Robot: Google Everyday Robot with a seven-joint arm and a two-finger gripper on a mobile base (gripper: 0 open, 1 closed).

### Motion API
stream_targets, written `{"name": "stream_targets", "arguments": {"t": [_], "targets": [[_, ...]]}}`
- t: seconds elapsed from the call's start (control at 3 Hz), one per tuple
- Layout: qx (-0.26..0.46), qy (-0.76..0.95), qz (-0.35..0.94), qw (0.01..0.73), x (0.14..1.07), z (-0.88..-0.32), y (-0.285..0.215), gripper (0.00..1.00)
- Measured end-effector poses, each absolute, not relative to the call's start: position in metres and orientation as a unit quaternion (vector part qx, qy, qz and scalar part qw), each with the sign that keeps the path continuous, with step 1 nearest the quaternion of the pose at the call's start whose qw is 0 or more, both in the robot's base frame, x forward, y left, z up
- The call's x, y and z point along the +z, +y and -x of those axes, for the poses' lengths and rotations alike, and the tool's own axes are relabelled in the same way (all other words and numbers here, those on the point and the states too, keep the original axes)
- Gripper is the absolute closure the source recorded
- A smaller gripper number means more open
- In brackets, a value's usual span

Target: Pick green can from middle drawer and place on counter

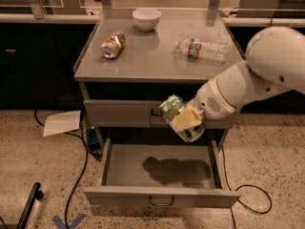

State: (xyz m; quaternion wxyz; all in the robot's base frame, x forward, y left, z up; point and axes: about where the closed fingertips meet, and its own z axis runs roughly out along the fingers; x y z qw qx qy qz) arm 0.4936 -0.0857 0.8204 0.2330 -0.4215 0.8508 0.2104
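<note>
My gripper (187, 120) is shut on the green can (180, 118) and holds it tilted in the air, above the open middle drawer (162, 196) and in front of the shut drawer above it. A pale finger pad (186, 120) lies across the can. The can's shadow falls on the drawer's bare grey floor. The white arm reaches in from the right. The counter (152, 56) lies above and behind the can.
On the counter lie a dented copper-orange can (112, 44), a white bowl (146, 19) and a clear plastic bottle (203, 49). A sheet of paper (62, 122) and cables lie on the speckled floor at the left.
</note>
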Motion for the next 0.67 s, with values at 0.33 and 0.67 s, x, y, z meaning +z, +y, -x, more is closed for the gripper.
{"name": "stream_targets", "arguments": {"t": [0.33,0.67], "targets": [[0.19,0.84,0.428,0.274,0.8796,-0.5039,-0.0691,1.0],[0.19,0.84,0.428,0.274,0.8797,-0.504,-0.0689,1.0]]}}
